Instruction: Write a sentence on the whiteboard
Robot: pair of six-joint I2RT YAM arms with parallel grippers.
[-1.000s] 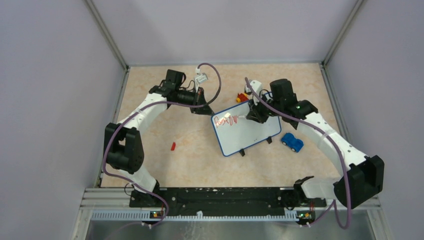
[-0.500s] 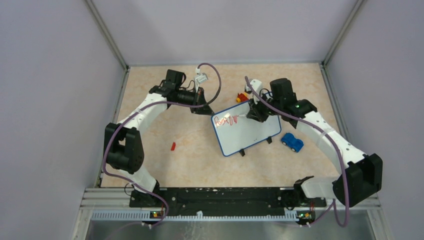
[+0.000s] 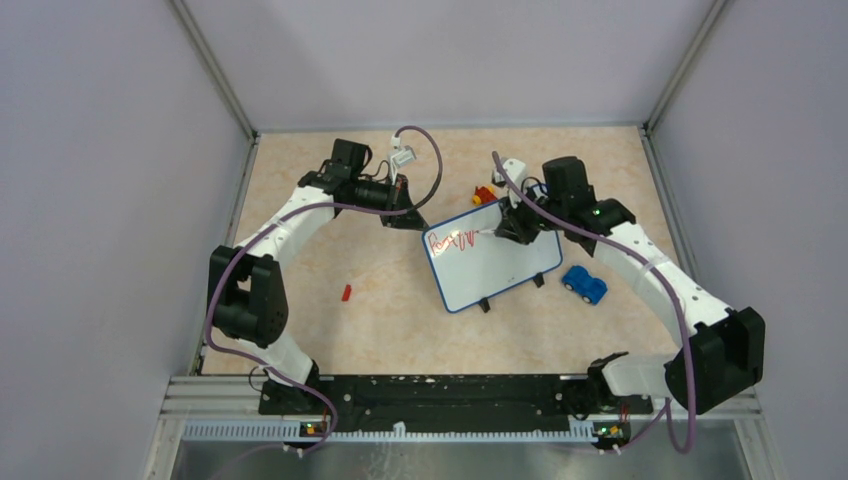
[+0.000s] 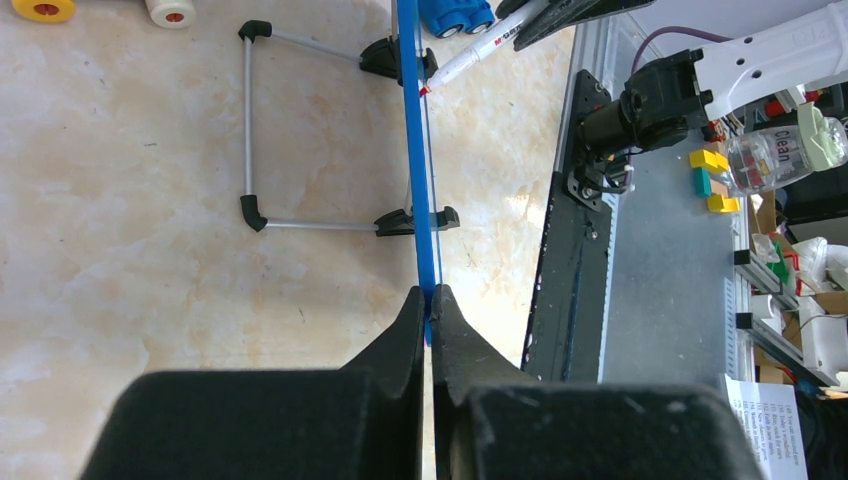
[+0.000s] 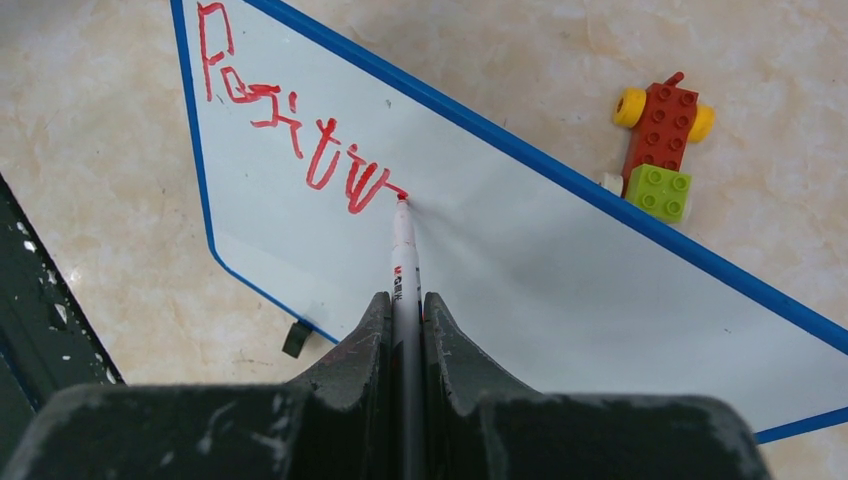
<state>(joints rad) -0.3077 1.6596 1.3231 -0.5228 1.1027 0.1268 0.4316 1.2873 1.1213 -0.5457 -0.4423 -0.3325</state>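
Your red line has grown over the last second: the sentence [image 5: 290, 130] now reads roughly "Positiv". The marker [image 5: 403, 245] tip rests at the end of the newest stroke, just ahead of the right gripper [image 5: 405, 302], whose jaws are clamped on the barrel. By my reckoning you are early in the first line, with most words left. The whiteboard [image 5: 560, 270] spreads ahead of and beneath those fingers. Your right arm reaches in from the side, wrist angled down at the board. The left gripper [image 4: 428, 300] pinches the board's blue rim, forearm stretched across, steadying it
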